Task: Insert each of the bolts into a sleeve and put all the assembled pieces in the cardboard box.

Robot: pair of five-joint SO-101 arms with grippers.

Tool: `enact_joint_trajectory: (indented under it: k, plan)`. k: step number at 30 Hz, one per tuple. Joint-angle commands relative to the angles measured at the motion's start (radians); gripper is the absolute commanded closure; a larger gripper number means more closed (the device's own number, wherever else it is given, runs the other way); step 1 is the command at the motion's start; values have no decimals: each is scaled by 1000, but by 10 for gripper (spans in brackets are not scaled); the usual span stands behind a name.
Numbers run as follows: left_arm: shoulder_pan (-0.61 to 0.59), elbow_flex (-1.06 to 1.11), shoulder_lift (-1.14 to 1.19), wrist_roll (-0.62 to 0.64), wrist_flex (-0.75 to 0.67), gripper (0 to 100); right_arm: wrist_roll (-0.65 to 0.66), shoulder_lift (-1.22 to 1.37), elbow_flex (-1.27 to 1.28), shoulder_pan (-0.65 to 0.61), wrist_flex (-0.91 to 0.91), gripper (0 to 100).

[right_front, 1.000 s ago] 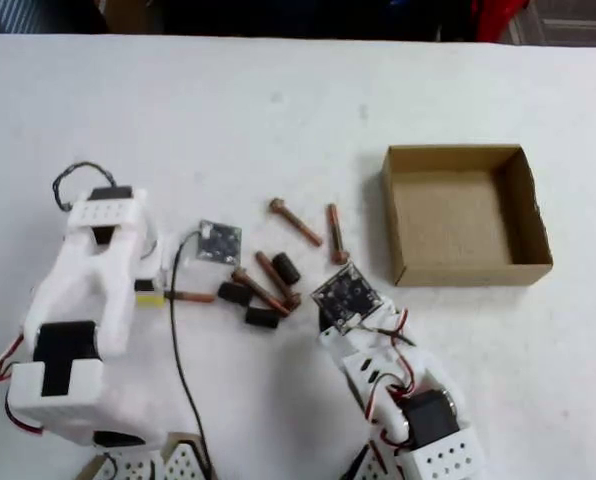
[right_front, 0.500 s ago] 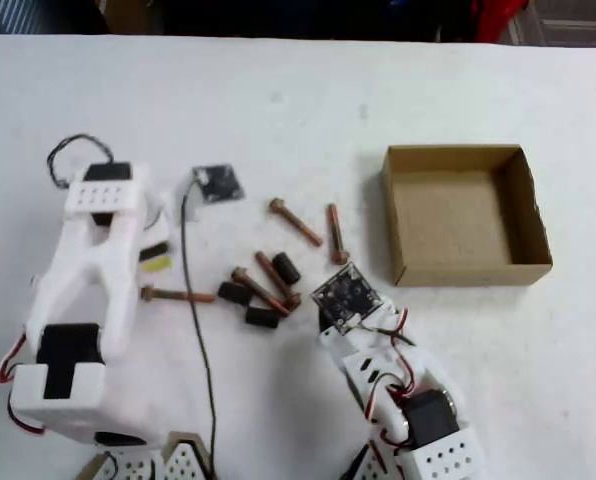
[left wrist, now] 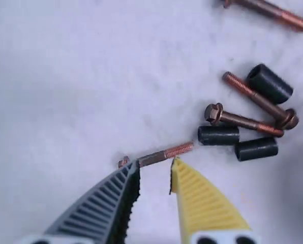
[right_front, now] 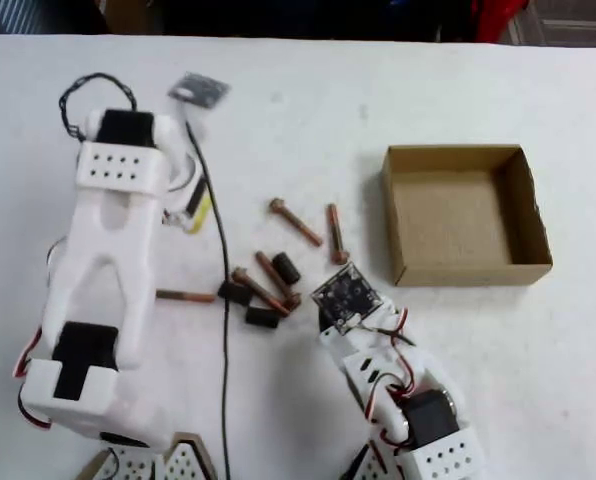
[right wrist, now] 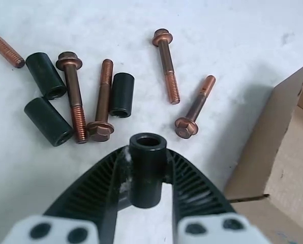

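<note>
My left gripper (left wrist: 154, 170) hangs open above the table, its grey and yellow fingers apart with nothing between them. Below it a copper bolt (left wrist: 156, 156) lies flat on the table, also seen in the high view as the bolt (right_front: 186, 296) left of the pile. My right gripper (right wrist: 147, 150) is shut on a black sleeve (right wrist: 147, 178), held end-on near the pile. Three more sleeves (right wrist: 121, 94) and several bolts (right wrist: 167, 65) lie loose there. The cardboard box (right_front: 465, 213) stands open to the right of the pile.
The left arm (right_front: 108, 260) stretches along the table's left side with its cable (right_front: 218, 300) trailing past the bolt. The right arm (right_front: 398, 400) sits at the front, just short of the box's near corner (right wrist: 289, 168).
My left gripper has drawn away from the lone bolt towards the far side and risen, leaving the bolt lying on the table. The right arm has kept still with its sleeve.
</note>
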Motion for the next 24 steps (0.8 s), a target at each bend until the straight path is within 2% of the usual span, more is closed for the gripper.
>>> enact_joint_trajectory:
  k: [1,12,15,24]
  plan:
    - [-7,-97,-50,143,40,869,-3,-10,-11,-2,-22,982]
    - [-19,218,-283,462,35,866,-3,-10,-11,-2,-21,982]
    - [-21,341,-308,476,29,865,-3,-10,-11,-2,-21,982]
    - [-84,562,-306,479,-204,867,-3,-10,-11,-2,-21,982]
